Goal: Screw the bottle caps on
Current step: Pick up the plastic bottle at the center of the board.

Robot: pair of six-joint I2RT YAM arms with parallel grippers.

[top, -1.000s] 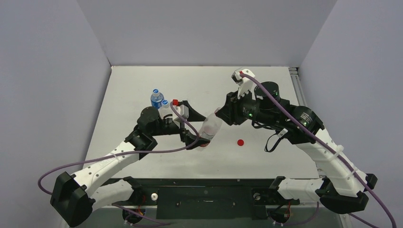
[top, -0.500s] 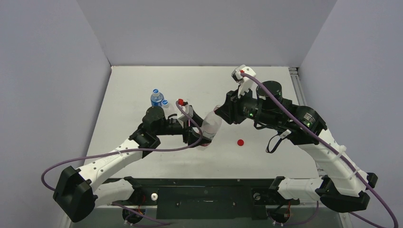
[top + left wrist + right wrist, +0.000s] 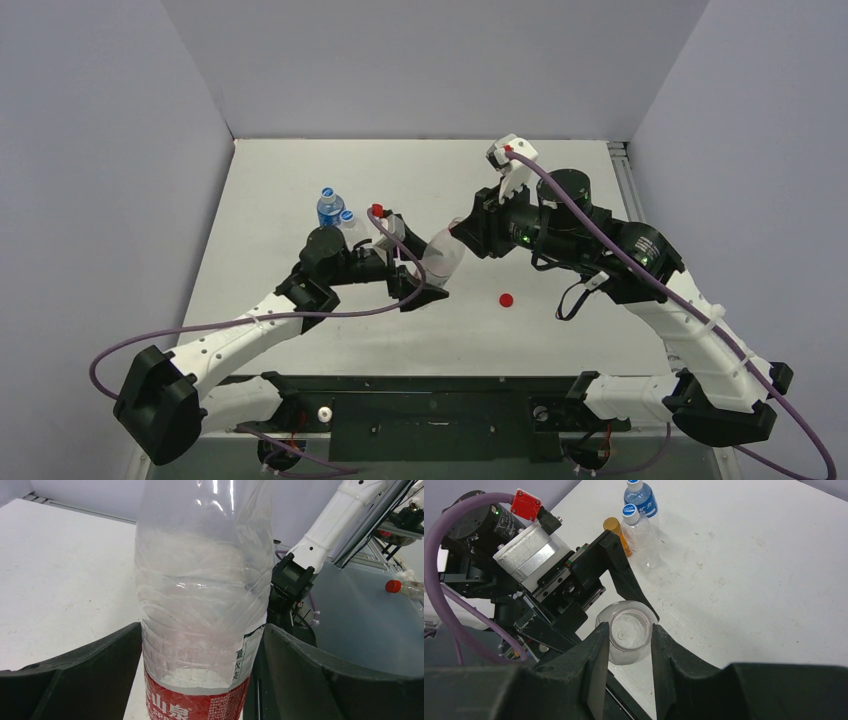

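The right gripper [image 3: 628, 633] was clamped tight on the bare neck of a tall clear plastic bottle [image 3: 200, 580], with one black finger on each side of its open mouth. The bottle leaned over the middle of the white table [image 3: 560, 330], neck toward the far right and base toward the near left. Around its lower body stood the left gripper [image 3: 202, 685], jaws fairly wide and just beside the plastic on both sides. Whether they pressed on it could not be told. The bottle's red label [image 3: 195, 705] carried white Chinese characters reading "山泉". The small black print on the white strip above it was too cut off to read.

The red screw cap [image 3: 506, 299] lay alone on the table, right of the held bottle and apart from both grippers. To the far left of the left gripper, three small bottles stood close together. A blue-labelled bottle [image 3: 644, 501] wore one blue-and-white cap [image 3: 634, 484], and a small clear bottle [image 3: 641, 537] wore the other blue-and-white cap [image 3: 629, 511]. An amber bottle [image 3: 625, 545], partly hidden behind the left gripper's finger, was topped by the orange-gold cap [image 3: 612, 524]. The writing on those caps and on the blue label was too small to read.
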